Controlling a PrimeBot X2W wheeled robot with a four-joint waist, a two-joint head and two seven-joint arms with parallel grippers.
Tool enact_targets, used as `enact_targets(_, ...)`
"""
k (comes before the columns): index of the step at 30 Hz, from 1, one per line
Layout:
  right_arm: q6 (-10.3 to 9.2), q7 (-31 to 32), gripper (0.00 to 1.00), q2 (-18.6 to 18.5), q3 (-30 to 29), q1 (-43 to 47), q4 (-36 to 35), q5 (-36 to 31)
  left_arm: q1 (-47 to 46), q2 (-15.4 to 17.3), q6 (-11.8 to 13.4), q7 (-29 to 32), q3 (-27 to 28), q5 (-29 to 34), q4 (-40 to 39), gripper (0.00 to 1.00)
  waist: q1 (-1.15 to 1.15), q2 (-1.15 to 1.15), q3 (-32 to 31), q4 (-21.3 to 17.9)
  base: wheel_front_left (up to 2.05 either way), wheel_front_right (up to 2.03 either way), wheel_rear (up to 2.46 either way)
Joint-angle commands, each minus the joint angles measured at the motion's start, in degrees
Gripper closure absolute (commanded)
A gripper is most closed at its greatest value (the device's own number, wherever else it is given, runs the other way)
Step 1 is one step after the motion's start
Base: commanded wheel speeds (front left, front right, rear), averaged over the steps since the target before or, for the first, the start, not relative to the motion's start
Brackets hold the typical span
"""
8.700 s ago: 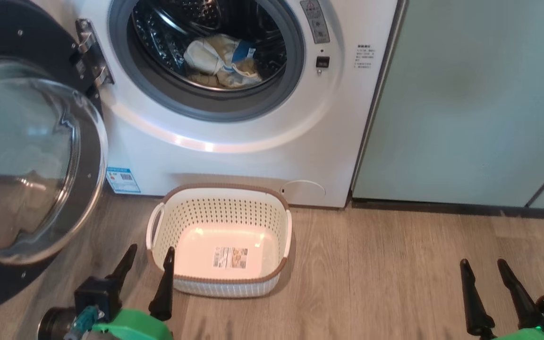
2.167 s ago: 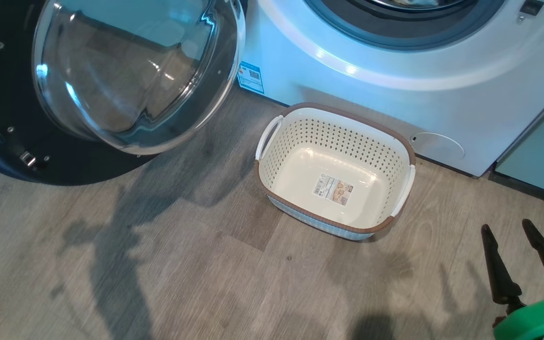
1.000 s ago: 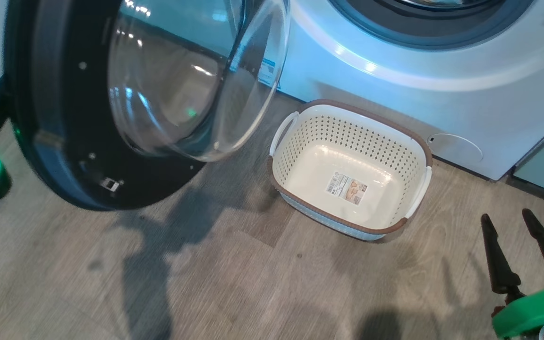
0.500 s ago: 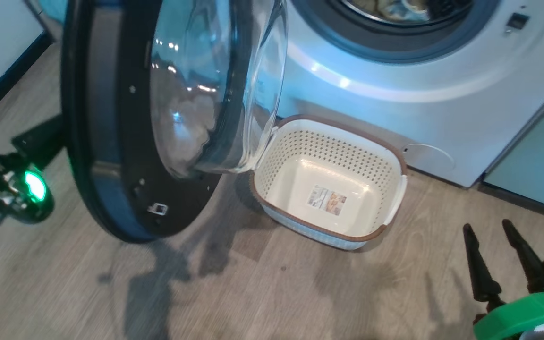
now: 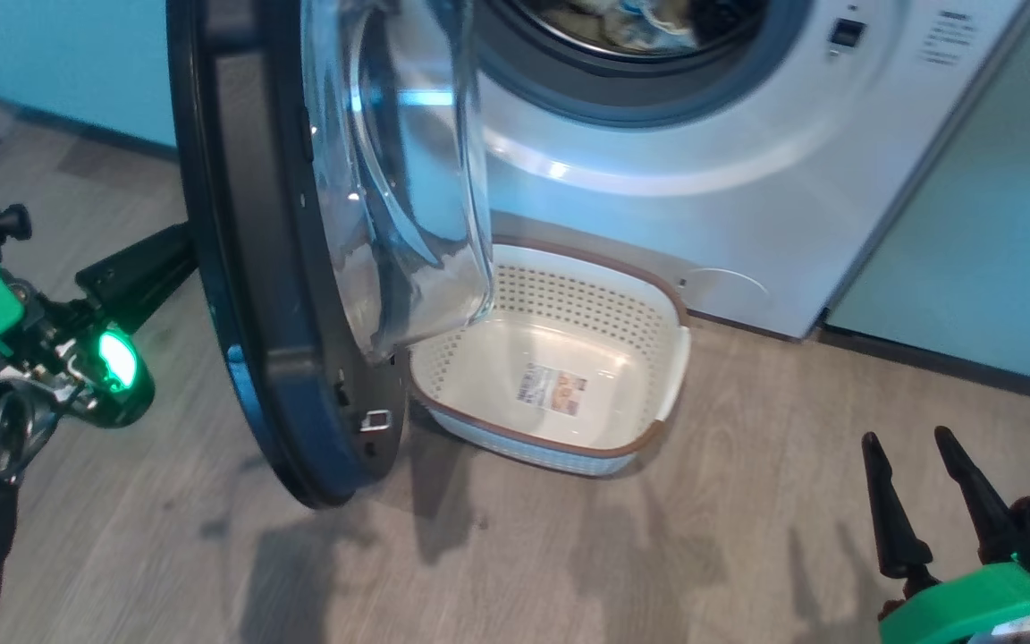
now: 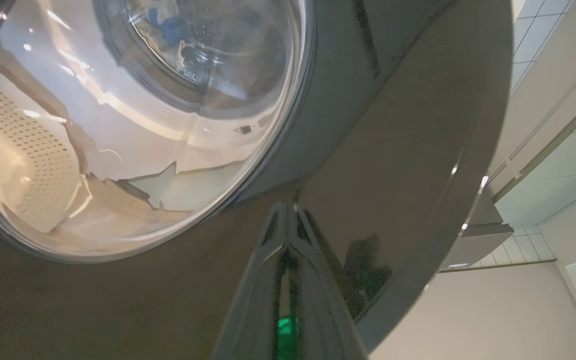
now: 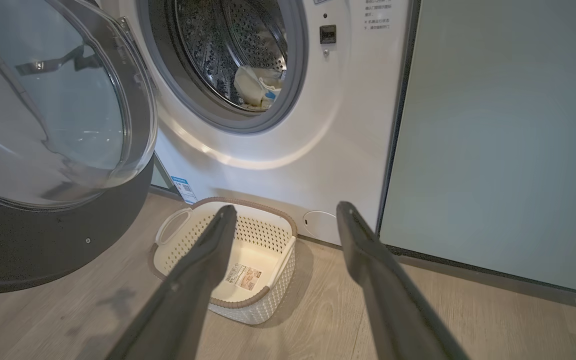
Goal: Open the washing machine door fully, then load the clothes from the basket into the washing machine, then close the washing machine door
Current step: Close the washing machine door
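The washing machine door (image 5: pixel 251 268) stands half open, edge-on in the head view, its glass dome hanging over the basket's left end. My left gripper (image 5: pixel 171 250) is shut, tips pressed on the door's glossy black outer rim (image 6: pixel 393 150); in the left wrist view the left gripper (image 6: pixel 285 207) touches that rim. The cream basket (image 5: pixel 569 300) sits empty on the floor before the washing machine (image 5: pixel 703 179). The pale yellow clothes (image 5: pixel 631 16) lie in the drum, clothes (image 7: pixel 255 85) behind the gasket. My right gripper (image 5: pixel 926 487) hovers open at lower right, the right gripper (image 7: pixel 285 210) facing the basket (image 7: pixel 195 235).
A pale green cabinet (image 5: pixel 998 224) adjoins the washer on the right, its dark plinth at floor level. Wood floor (image 5: pixel 658 555) spreads in front of the basket and around my right gripper. A pale wall with a dark skirting runs behind the door at left.
The door has swung from wide open toward the washer, now standing edge-on. My left gripper came in behind it against its outer face. The head camera also shifted.
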Motion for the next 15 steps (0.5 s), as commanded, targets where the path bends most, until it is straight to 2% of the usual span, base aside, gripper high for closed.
enact_targets(1,0.05,-0.9,0.00,-0.3,1.2,-2.5,-1.5,0.1,-1.6,2.1,-0.1,0.1,2.3,-0.3,-2.3,1.00,0.00,0.00,0.2,-1.4,0.00,0.00,0.00)
enact_targets(15,0.05,-3.5,0.00,1.1,0.5,-3.7,0.5,0.6,-1.6,-0.1,-0.5,-2.1,2.1,1.2,-5.5,1.00,0.00,0.00,1.6,-11.0,0.00,0.00,0.00)
